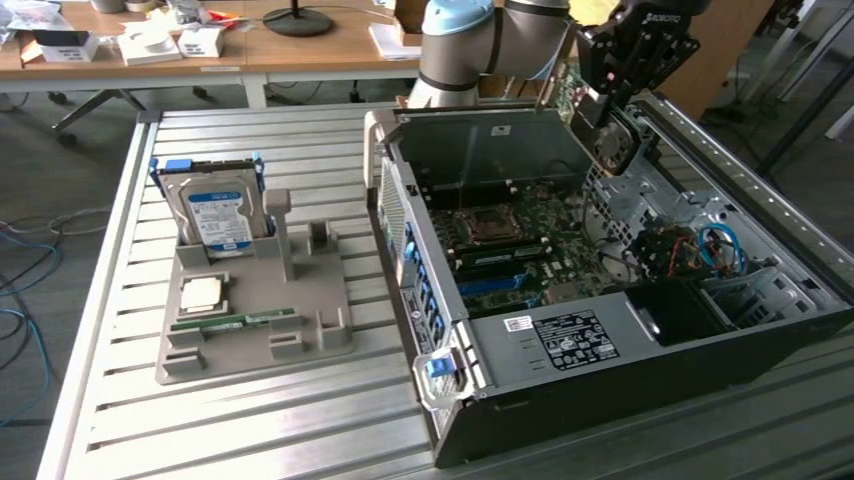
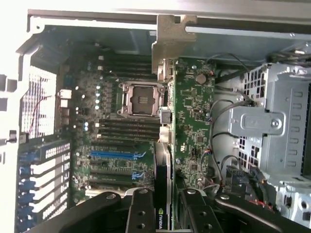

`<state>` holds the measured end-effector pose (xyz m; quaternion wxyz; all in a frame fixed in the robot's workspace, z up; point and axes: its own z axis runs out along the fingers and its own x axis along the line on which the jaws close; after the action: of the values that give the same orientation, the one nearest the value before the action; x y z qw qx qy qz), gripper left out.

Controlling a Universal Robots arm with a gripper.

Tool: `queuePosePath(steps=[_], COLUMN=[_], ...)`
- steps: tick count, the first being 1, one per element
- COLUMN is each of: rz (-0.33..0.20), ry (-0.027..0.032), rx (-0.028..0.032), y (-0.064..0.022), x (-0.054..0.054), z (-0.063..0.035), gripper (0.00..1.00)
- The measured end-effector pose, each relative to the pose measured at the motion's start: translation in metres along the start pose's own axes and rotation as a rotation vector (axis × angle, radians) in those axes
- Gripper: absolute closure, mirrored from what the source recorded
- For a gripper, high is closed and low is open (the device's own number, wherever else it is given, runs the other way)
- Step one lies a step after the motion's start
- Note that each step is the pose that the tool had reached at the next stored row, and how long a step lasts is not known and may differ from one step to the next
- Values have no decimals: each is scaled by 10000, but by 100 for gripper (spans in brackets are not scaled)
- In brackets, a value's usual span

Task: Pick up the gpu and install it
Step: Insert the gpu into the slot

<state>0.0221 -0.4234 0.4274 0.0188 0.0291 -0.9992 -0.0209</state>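
The gpu [image 1: 603, 128] hangs upright over the back of the open computer case [image 1: 587, 330], with my gripper [image 1: 617, 92] shut on its upper edge. In the wrist view the gpu [image 2: 192, 121] shows its green board side, its silvery bracket [image 2: 170, 41] at the far end, and my gripper [image 2: 165, 216] clamps it between black fingers [image 2: 141, 213]. Below the card lies the motherboard [image 2: 112, 141] with its CPU socket [image 2: 141, 99] and blue expansion slots [image 2: 116, 155]. The card is above the board and not seated in a slot.
A grey holder [image 1: 254, 310] at the exterior view's left carries a hard drive [image 1: 220, 215], a CPU chip [image 1: 203, 292] and a green memory stick [image 1: 240, 322]. The case's drive cage [image 2: 272, 126] and loose cables [image 1: 707, 250] sit beside the card. A wooden desk [image 1: 267, 45] is behind.
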Motion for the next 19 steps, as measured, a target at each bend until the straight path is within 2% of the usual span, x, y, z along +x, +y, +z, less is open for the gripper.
queuePosePath(steps=[14,19], rz=[-2332,-3092], ry=[100,140], rx=[86,152], y=[0,0], x=[-1,-1], z=[2,3], gripper=[74,74])
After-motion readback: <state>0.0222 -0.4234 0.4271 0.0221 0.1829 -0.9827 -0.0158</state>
